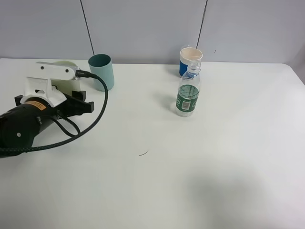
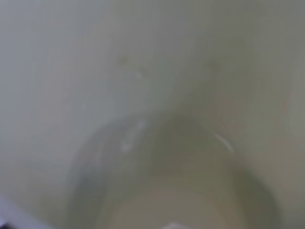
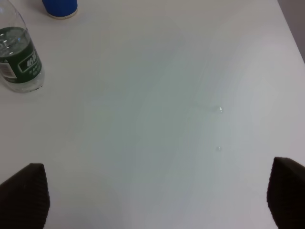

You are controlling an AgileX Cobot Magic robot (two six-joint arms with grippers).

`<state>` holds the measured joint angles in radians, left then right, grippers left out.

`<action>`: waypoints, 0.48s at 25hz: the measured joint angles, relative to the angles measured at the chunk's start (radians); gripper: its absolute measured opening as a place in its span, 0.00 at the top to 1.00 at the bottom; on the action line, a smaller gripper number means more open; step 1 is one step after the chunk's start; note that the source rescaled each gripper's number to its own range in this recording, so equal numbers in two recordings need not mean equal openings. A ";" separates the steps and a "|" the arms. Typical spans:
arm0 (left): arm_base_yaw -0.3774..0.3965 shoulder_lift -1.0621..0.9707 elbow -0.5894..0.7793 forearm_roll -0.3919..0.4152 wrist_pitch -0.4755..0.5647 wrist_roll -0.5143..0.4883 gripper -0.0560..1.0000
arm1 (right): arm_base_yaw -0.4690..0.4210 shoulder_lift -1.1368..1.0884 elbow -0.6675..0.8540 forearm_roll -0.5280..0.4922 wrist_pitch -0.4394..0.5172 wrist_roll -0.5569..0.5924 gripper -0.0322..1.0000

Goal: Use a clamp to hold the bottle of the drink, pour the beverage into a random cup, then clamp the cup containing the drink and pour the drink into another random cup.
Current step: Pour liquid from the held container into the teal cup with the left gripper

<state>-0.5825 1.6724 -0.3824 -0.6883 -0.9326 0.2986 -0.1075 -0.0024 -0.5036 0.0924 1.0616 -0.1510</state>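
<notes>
One small clear bottle point(image 1: 188, 97), upright, green-banded

bottle point(image 3: 19, 57) label print, too blurred to read

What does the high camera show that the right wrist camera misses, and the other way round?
Only the high camera: the left arm with its black cable, holding a pale cup, and a teal cup right beside it.

Only the right wrist camera: the right arm's two dark fingers, spread wide with nothing between them, and small drops on the table.

Both: the bottle with the green label, the blue cup behind it, and the white table.
</notes>
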 joint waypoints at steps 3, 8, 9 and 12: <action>0.065 -0.025 0.000 0.090 0.009 -0.038 0.91 | 0.000 0.000 0.000 0.000 0.000 0.000 0.17; 0.194 -0.038 -0.026 0.189 0.090 -0.074 0.91 | 0.000 0.000 0.000 0.000 0.000 0.000 0.17; 0.217 -0.038 -0.044 0.197 0.121 -0.059 0.91 | 0.000 0.000 0.000 0.000 0.000 0.000 0.17; 0.261 -0.038 -0.114 0.206 0.235 0.019 0.91 | 0.000 0.000 0.000 0.000 0.000 0.000 0.17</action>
<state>-0.3213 1.6347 -0.4960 -0.4820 -0.6978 0.3174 -0.1075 -0.0024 -0.5036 0.0924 1.0616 -0.1510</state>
